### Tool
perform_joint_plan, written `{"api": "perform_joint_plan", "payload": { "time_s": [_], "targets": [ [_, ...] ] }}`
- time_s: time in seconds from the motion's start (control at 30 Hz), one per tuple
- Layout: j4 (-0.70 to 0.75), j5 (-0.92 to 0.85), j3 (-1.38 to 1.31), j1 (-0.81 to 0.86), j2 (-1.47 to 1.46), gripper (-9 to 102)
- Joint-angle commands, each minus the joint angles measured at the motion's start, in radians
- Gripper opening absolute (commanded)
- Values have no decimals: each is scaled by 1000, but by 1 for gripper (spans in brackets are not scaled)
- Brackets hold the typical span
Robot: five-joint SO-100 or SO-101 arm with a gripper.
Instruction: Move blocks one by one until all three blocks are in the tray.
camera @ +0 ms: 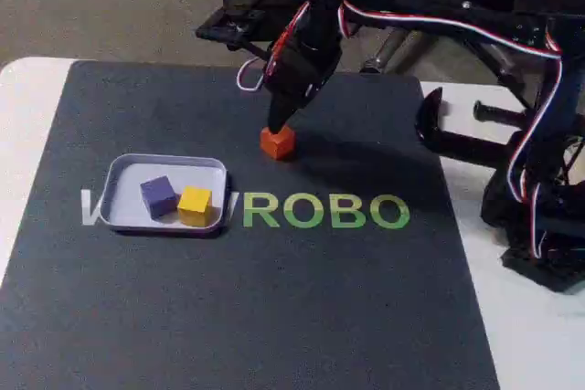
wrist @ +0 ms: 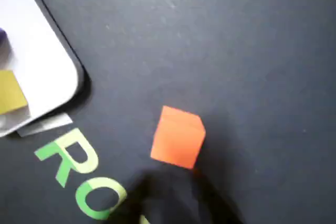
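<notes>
In the fixed view the orange block (camera: 277, 142) sits on the dark mat, right of the tray (camera: 126, 196). My gripper (camera: 277, 122) comes down from above with its tip right at the block's top; how its jaws stand is hidden. The purple block (camera: 158, 195) and the yellow block (camera: 195, 205) lie side by side inside the tray. In the wrist view the orange block (wrist: 178, 137) lies just beyond a dark blurred part of my gripper (wrist: 173, 198). The tray's corner (wrist: 42, 72) shows at the left with the yellow block (wrist: 10, 94) in it.
The mat carries green "ROBO" lettering (camera: 324, 212) in front of the orange block. The arm's base and cables (camera: 539, 180) stand at the right on the white table. Bare mat stretches in front of the tray and lettering.
</notes>
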Motion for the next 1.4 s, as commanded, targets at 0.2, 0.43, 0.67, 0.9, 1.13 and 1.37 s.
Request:
{"api": "perform_joint_plan", "payload": {
  "time_s": [0.2, 0.43, 0.67, 0.9, 1.13, 1.37],
  "targets": [
    [-11, -26, 18, 31, 11, 17],
    [-74, -52, 84, 52, 9, 17],
    [-141, -57, 135, 48, -2, 17],
    [-156, -49, 135, 32, -23, 17],
    [-190, -40, 126, 18, -58, 17],
    [-238, -32, 124, 26, -94, 17]
  ]
}}
